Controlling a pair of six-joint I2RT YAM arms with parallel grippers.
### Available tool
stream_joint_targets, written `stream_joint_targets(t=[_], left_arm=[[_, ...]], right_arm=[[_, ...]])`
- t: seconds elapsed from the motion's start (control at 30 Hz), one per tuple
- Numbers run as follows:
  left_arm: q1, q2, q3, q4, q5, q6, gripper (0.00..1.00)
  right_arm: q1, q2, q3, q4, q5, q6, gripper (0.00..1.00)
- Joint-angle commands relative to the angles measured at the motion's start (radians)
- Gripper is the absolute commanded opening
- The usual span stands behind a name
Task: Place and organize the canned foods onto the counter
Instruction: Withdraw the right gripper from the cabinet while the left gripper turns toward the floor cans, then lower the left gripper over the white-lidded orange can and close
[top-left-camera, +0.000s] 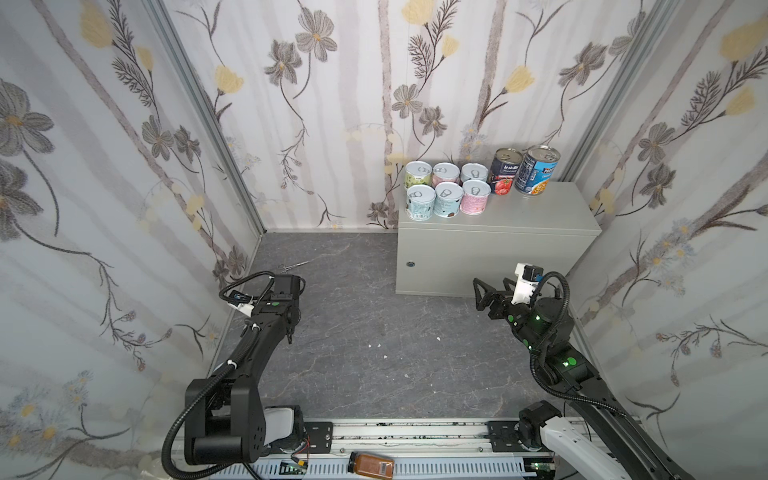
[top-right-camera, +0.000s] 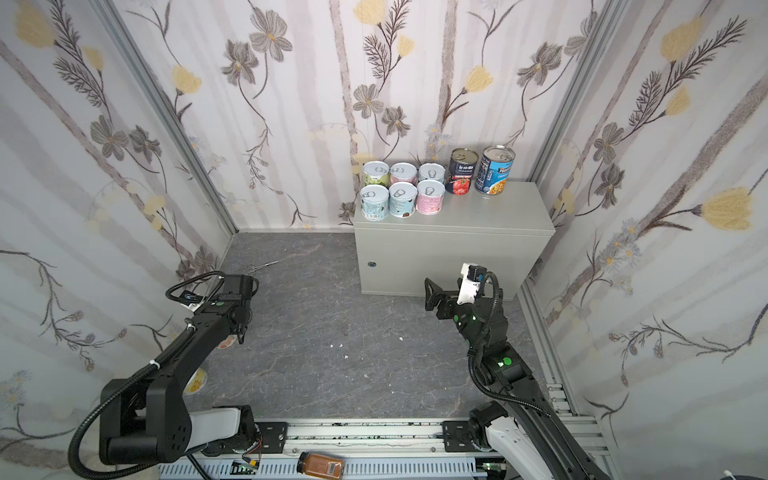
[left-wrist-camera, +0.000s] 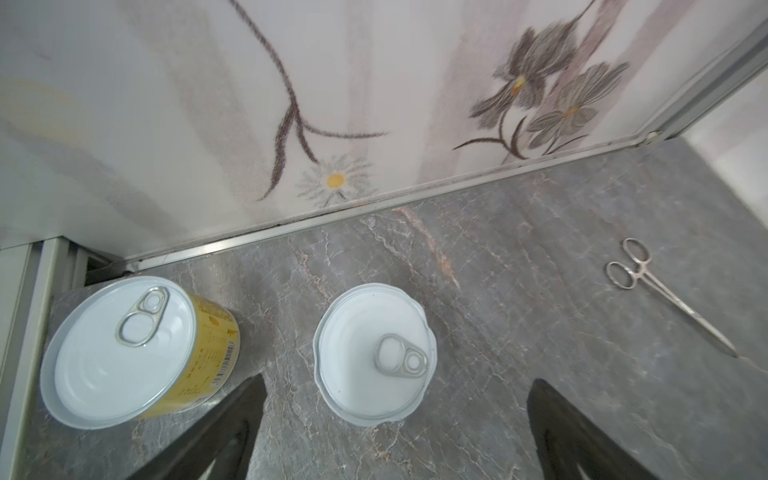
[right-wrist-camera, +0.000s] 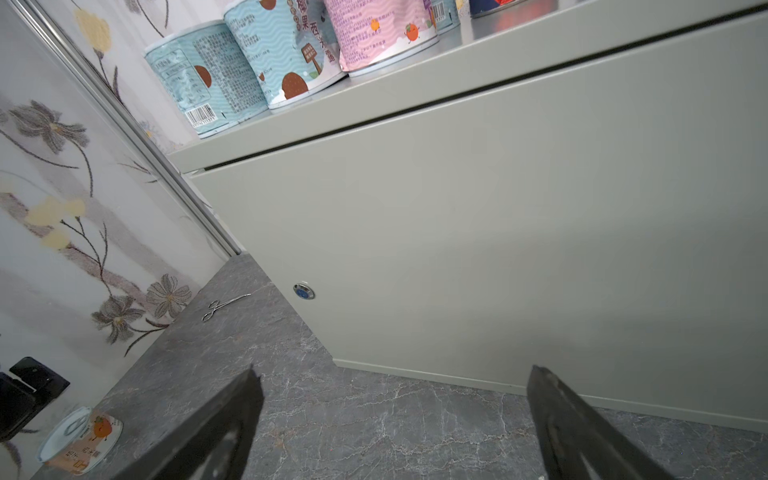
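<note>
The counter (top-left-camera: 519, 216) is a light-grey box at the back right. On its top stand several short pastel cans (top-left-camera: 448, 199) in two rows of three, then a tomato-labelled can (top-left-camera: 504, 171) and a blue-labelled can (top-left-camera: 537, 169). Two short cans stand on the floor by the left wall: a yellow-labelled one (left-wrist-camera: 124, 349) and one seen lid-on (left-wrist-camera: 374, 353), whose orange-fruit label shows in the right wrist view (right-wrist-camera: 81, 440). My left gripper (left-wrist-camera: 397, 379) hangs open above the lid-on can, apart from it. My right gripper (top-left-camera: 478, 295) is open and empty, low in front of the counter.
Steel forceps (top-left-camera: 293, 266) lie on the dark marbled floor near the back left wall. An amber jar (top-left-camera: 371, 464) lies on the front rail between the arm bases. Flowered walls close in on three sides. The floor cans sit near the left wall.
</note>
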Motion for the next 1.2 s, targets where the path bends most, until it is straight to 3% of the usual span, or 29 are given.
stream_joint_targets(t=[0.0,0.3,0.77,1.17], left_arm=[[0.011,0.056,-0.008,-0.06,-0.039,-0.114,1.0],[0.041,0.194,0.009,-0.052,-0.058,-0.162,1.0],[0.094,0.363,0.123,0.042,0.03,-0.024,1.0],[0.067,0.375,0.151,0.076,0.027,0.024,1.0]], right_arm=[[0.005,0.015,-0.007,0.053,0.014,-0.019,1.0],[0.012,0.055,-0.006,0.057,0.022,-0.033,1.0],[0.02,0.066,-0.008,0.079,0.03,-0.047,1.0],[0.022,0.112,-0.017,0.126,0.017,-0.047,1.0]])
